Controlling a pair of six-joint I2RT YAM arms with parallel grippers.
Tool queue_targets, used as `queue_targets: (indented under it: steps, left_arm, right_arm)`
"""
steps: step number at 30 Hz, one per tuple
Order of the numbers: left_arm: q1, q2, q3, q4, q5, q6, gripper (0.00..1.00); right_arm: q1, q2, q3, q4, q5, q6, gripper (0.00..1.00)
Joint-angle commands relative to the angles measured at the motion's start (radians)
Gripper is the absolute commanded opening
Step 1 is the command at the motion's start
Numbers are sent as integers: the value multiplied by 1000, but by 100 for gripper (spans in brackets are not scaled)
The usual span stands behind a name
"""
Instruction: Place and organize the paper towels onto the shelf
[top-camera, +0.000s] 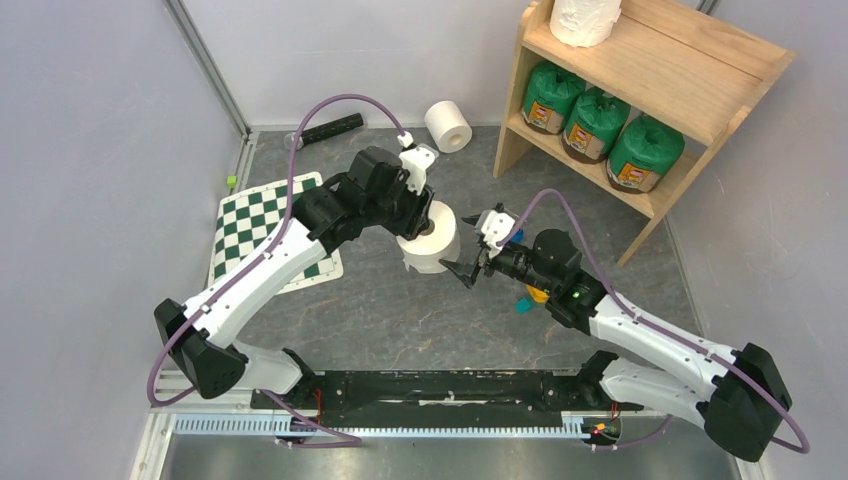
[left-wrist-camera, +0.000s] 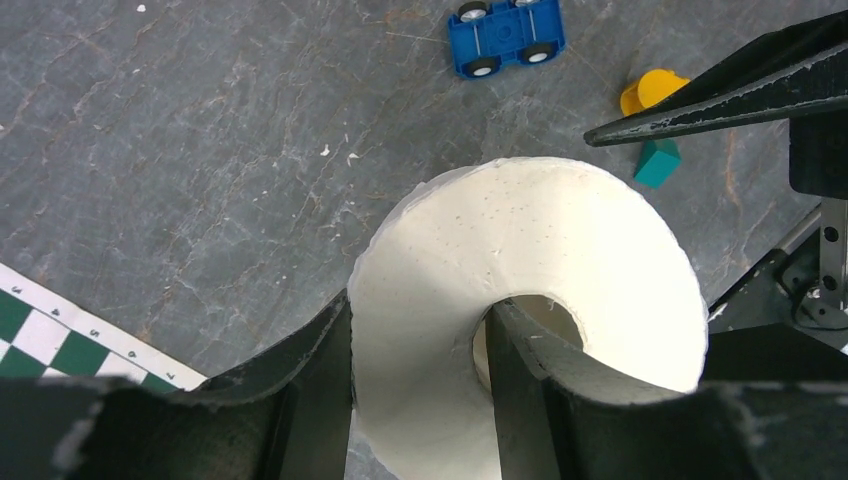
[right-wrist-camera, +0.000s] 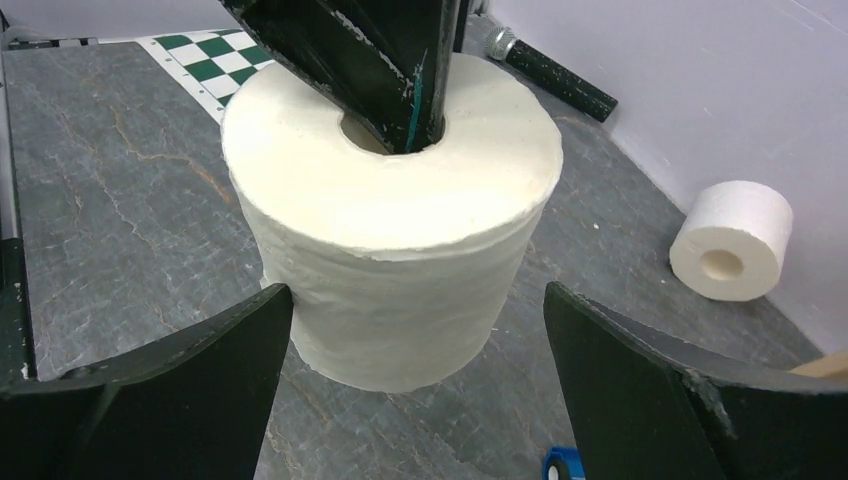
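Observation:
My left gripper (top-camera: 420, 222) is shut on a bare white paper towel roll (top-camera: 432, 245), one finger in its hollow core and one outside the wall (left-wrist-camera: 420, 340). The roll (left-wrist-camera: 520, 240) hangs upright, high over the grey table. My right gripper (top-camera: 462, 270) is open and empty; its jaws stand on either side of the roll's lower part (right-wrist-camera: 415, 320) without touching. A second white roll (top-camera: 448, 126) lies on its side at the back (right-wrist-camera: 732, 242). The wooden shelf (top-camera: 690, 60) holds a white roll (top-camera: 585, 20) on top and three green-wrapped rolls (top-camera: 595, 122) on the lower tier.
A green-white checkerboard mat (top-camera: 255, 225) lies left of the held roll. A black microphone (top-camera: 330, 128) lies by the back wall. A blue toy car (left-wrist-camera: 505, 35), a yellow block (left-wrist-camera: 655, 88) and a teal block (left-wrist-camera: 657, 162) sit under my right arm.

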Motion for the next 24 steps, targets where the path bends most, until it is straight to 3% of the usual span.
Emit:
queue_targets:
  steps: [1, 11, 24]
  left_arm:
    - [-17, -43, 13, 6, -18, 63, 26]
    - [-37, -60, 25, -29, 36, 173, 27]
    - [-64, -86, 2, -30, 228, 249, 24]
  right_arm:
    - [31, 16, 54, 112, 74, -45, 98]
    - [66, 40, 58, 189, 125, -85, 98]
    - [74, 63, 69, 238, 93, -78, 98]
